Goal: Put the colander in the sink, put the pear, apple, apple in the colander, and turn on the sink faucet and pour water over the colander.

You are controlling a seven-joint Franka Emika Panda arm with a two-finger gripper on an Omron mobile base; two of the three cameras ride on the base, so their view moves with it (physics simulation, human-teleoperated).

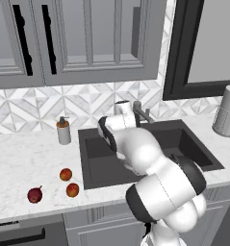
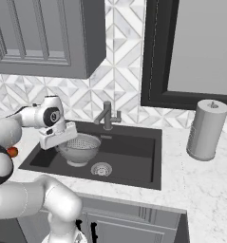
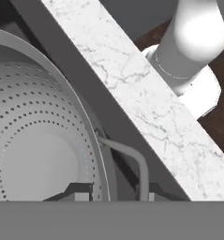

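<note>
The silver perforated colander (image 2: 80, 146) stands in the left half of the dark sink (image 2: 134, 159), below the grey faucet (image 2: 107, 115); no water runs from it. My gripper (image 3: 115, 193) is open at the colander's (image 3: 38, 140) left rim. One fingertip is inside the bowl and the other is outside, with the rim and the wire side handle (image 3: 134, 161) between them. On the counter left of the sink (image 1: 95, 161) lie the maroon pear (image 1: 34, 194) and the two orange-red apples (image 1: 65, 174) (image 1: 72, 190).
A soap dispenser (image 1: 63, 130) stands at the back left of the sink. A paper towel roll (image 2: 206, 130) is on the counter to the right. The round steel drain (image 2: 101, 168) lies beside the colander. Cabinets hang above the counter.
</note>
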